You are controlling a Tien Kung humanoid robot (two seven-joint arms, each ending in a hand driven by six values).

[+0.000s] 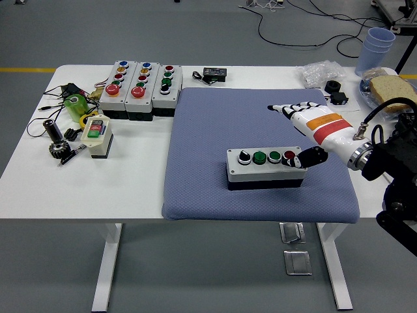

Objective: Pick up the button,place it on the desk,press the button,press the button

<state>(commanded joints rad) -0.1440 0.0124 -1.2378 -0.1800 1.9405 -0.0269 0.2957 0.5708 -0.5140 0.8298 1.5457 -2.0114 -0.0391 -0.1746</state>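
A grey button box (266, 167) with a black selector knob, two green buttons and a red button lies on the blue mat (254, 130), near its front edge. My right hand (306, 130), white with an orange and a red band, hovers just right of the box. Its fingers (287, 108) are stretched out toward the mat's back and its black thumb (309, 157) hangs beside the box's right end, close to the red button. The hand holds nothing. My left arm is out of sight.
Three more button boxes (140, 88) stand at the back left of the table (124, 189). A small cream switch box (98, 134), a green object, cables and a black gear piece lie at the left. Bread on a plate (391, 91), cups and a plastic bag sit at the right.
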